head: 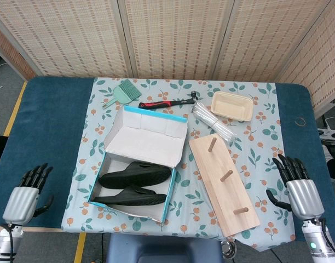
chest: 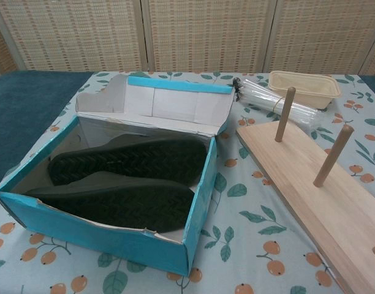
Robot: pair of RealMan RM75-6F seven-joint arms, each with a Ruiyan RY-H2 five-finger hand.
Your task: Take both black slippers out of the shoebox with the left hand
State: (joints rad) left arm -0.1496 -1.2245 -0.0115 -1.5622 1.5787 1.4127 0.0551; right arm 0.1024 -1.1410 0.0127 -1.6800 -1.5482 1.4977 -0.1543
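Note:
Two black slippers lie side by side in the blue shoebox (head: 176,167), whose white lid stands open at the back. The far slipper (head: 136,175) and the near slipper (head: 129,196) show in the head view; the chest view shows the far slipper (chest: 129,158) and the near slipper (chest: 114,202) with soles facing the camera. My left hand (head: 26,193) hovers open over the dark blue table edge, well left of the shoebox (chest: 83,236). My right hand (head: 298,186) is open at the table's right front, holding nothing. Neither hand appears in the chest view.
A wooden board with pegs (head: 222,183) lies right of the box. Behind it are clear plastic tubes (head: 214,125), a beige tray (head: 231,106), a red-handled hammer (head: 166,103) and a green brush (head: 122,93). A leaf-patterned cloth (head: 260,148) covers the table middle.

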